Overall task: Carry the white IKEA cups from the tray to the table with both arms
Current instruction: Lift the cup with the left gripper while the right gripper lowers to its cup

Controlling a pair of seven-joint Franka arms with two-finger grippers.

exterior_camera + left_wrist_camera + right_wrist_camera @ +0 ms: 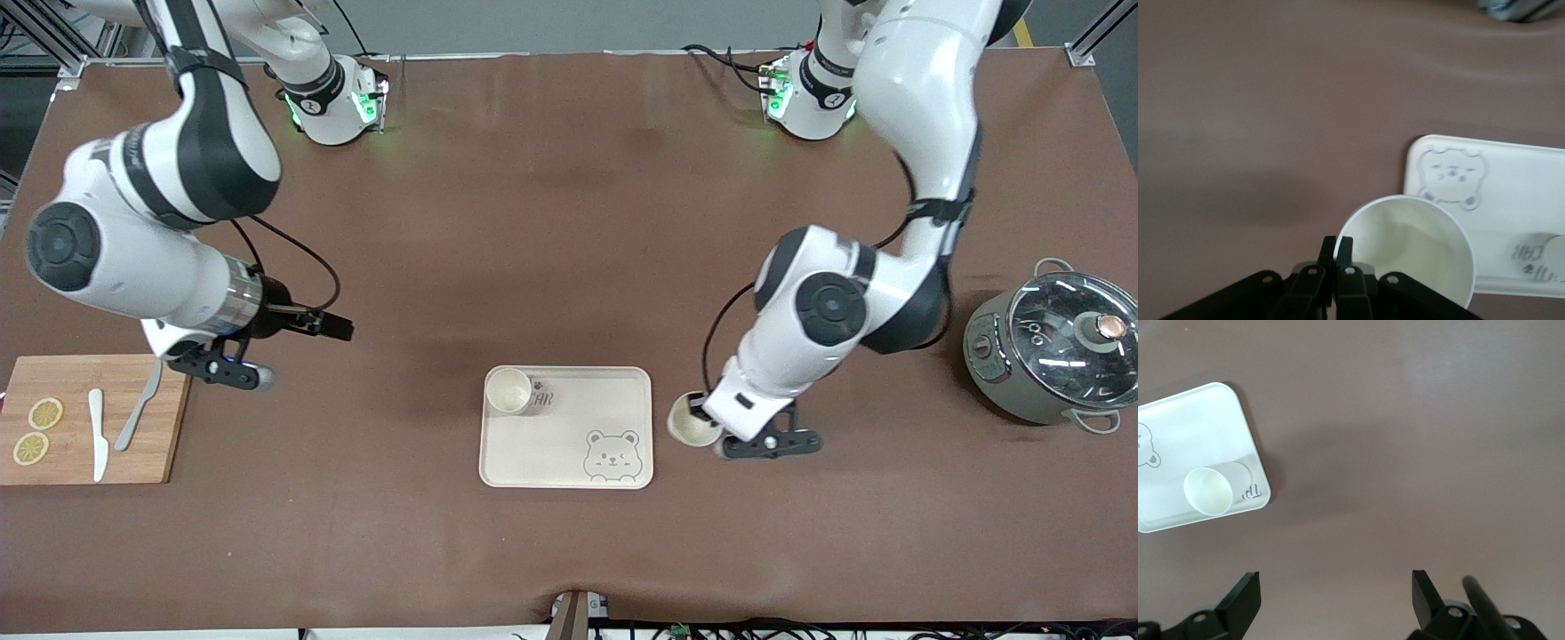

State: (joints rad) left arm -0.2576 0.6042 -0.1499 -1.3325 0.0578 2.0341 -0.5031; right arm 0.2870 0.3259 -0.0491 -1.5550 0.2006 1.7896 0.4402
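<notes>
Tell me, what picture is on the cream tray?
A bear face drawn in grey outline on the cream rectangular tray, clearest in the front view.

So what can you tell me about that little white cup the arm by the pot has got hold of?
The cup is small, plain and cream-white, with no handle, a round rim and sides that taper downward. It looks like smooth plastic or ceramic and seems empty. It is upright, mouth up, beside the bear tray toward the left arm's end of the table. The left gripper is shut on its rim, one finger inside and one outside. It is held up off the table.

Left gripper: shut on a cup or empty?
Shut on a cup: the left gripper fingers pinch its rim, beside the tray.
</notes>
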